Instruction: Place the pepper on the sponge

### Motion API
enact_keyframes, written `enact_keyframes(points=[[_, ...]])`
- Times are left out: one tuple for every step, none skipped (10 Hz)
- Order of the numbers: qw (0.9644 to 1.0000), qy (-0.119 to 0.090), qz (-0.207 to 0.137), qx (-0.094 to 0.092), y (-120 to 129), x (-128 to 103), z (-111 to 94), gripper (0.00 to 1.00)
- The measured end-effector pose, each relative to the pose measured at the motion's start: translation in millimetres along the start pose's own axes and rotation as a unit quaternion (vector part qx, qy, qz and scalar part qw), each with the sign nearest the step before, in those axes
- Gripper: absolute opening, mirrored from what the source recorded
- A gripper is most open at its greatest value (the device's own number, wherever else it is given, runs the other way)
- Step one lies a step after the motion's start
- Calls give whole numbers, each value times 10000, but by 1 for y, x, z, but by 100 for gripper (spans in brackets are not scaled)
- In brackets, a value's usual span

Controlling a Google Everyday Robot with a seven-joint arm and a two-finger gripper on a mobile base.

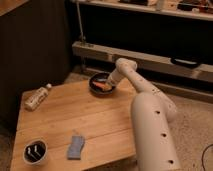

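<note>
A small orange-red pepper (102, 86) lies inside the dark round bowl (95, 80) at the far edge of the wooden table (75, 115). My gripper (108, 85) is down in the bowl, right at the pepper's right end. The white arm reaches to it from the lower right. A flat blue-grey sponge (76, 146) rests near the table's front edge, well away from the bowl.
A plastic bottle (37, 97) lies on its side at the table's left. A white cup with a dark inside (35, 152) stands at the front left corner, beside the sponge. A metal shelf rail (150, 59) runs behind the table.
</note>
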Motion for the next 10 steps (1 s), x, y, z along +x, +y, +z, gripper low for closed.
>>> enact_keyframes(points=[[10000, -9, 8, 4, 0, 0, -2, 9], [10000, -23, 27, -18, 0, 1, -6, 2], [9999, -100, 46, 7, -2, -2, -11, 0], [9998, -206, 43, 43, -3, -6, -17, 0], [9994, -331, 31, 112, -6, -12, -29, 0], [9986, -482, 9, 209, -8, -22, -48, 0], [9978, -596, -31, 276, -8, -30, -65, 0], [9964, -770, -113, 321, -5, -44, -91, 0], [9955, -879, -209, 274, 0, -52, -108, 0], [9942, -1004, -341, 171, 12, -60, -127, 0]])
